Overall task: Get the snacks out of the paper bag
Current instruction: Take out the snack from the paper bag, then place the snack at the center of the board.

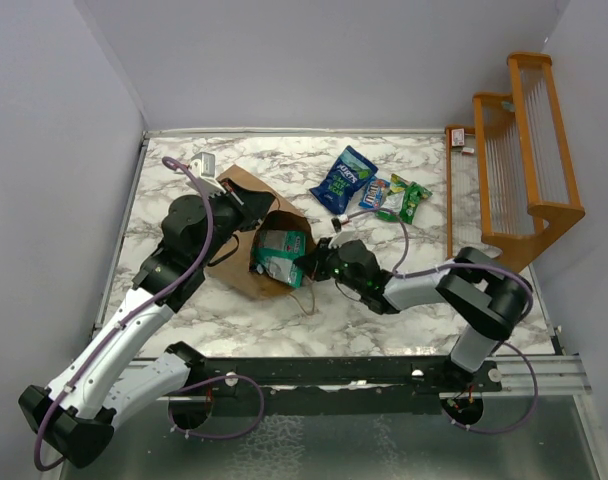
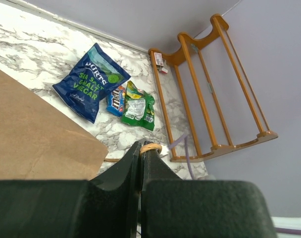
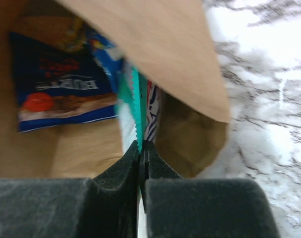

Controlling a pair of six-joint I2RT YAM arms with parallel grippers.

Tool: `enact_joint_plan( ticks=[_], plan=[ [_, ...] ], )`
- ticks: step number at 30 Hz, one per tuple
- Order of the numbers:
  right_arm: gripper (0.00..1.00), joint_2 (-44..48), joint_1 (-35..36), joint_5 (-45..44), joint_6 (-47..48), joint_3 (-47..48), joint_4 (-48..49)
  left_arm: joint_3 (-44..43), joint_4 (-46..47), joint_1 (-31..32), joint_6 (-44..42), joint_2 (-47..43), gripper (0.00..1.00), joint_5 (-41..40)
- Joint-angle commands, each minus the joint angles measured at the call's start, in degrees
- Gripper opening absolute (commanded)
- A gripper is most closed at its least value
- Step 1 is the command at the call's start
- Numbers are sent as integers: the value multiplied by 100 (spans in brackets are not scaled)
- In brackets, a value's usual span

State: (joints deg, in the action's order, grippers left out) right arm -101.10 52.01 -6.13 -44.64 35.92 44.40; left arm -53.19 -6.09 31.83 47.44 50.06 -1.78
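Observation:
The brown paper bag lies on its side on the marble table, its mouth facing right. My left gripper is shut on the bag's twisted paper handle, with the bag's side just left of it. My right gripper is at the bag's mouth, shut on the edge of a teal snack packet. Deeper inside the bag lies a dark blue packet. Outside the bag lie a dark blue packet, a small blue one and a green one.
An orange wooden rack stands at the table's right edge, close to the loose packets. The bag's second handle lies on the table in front of its mouth. Grey walls close in the table at the back and left.

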Motion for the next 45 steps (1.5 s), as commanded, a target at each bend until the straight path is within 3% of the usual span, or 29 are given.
enact_joint_plan(
  ticks=[1,5,13,18,23,27,31,34,37,40,45],
  plan=[
    [1,900,2,763,347,-171,-9,50,309,-33,10,-11,0,-64],
    [1,1428,7,1574,722,-219,-78,9,312,-36,12,72,0,-111],
    [1,3072,2,2382,1886,-339,-501,-75,105,-34,-37,52,0,-300],
    [1,4382,4,2218,3010,-161,-1445,-87,58,-37,-90,-7,0,-438],
    [1,5569,0,961,4014,-268,-2270,-174,-35,-36,-123,-81,0,-548],
    [1,6255,1,-907,4142,-532,-2412,-274,-91,-37,-167,-119,0,-600],
    [1,6265,2,-2668,4222,-528,-2627,-412,-216,-36,-223,-154,0,-650],
    [1,5648,2,-4279,3841,-315,-2932,-471,-279,-37,-242,-219,0,-720],
    [1,4695,-32,-5311,1232,440,-5085,-491,-306,-34,-226,-282,0,-728],
    [1,3946,-92,-5051,-287,818,-6322,-502,-331,-37,-202,-325,0,-708],
    [2,3448,-553,-3993,-884,713,-6186,-562,-409,-35,-198,-331,0,-545]
  ],
)
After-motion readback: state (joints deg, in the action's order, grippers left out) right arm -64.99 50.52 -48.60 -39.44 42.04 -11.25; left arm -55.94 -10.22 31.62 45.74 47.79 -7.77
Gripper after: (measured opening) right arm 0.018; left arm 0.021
